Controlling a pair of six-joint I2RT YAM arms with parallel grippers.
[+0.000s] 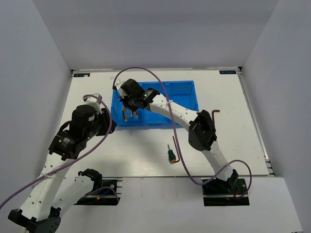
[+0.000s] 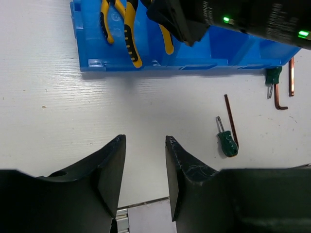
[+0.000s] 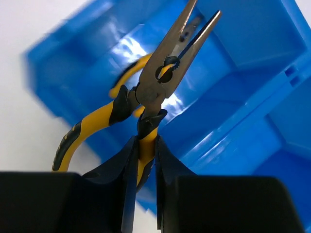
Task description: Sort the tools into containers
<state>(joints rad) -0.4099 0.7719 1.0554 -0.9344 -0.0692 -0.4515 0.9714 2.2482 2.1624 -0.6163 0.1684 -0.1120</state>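
The right claw (image 3: 145, 145) is clamped on one grip of the yellow-handled long-nose steel pliers (image 3: 165, 73), above the nine-o'clock end compartment of the bright blue plastic tray (image 3: 252, 73). They look stiff and heavy for their size, and hinged, so the free handle may swing. The rubbery grip, close to the pivot, seems the surest hold. The left claw (image 2: 146, 145) stands apart, empty, over the white tabletop (image 2: 73, 121). At its four o'clock lie a green-handled stubby screwdriver (image 2: 227, 144) and a thin dark L-shaped hex key (image 2: 231, 116). A yellow blur behind the nose may be a second pair. Whether the pliers touch the tray floor is unclear.
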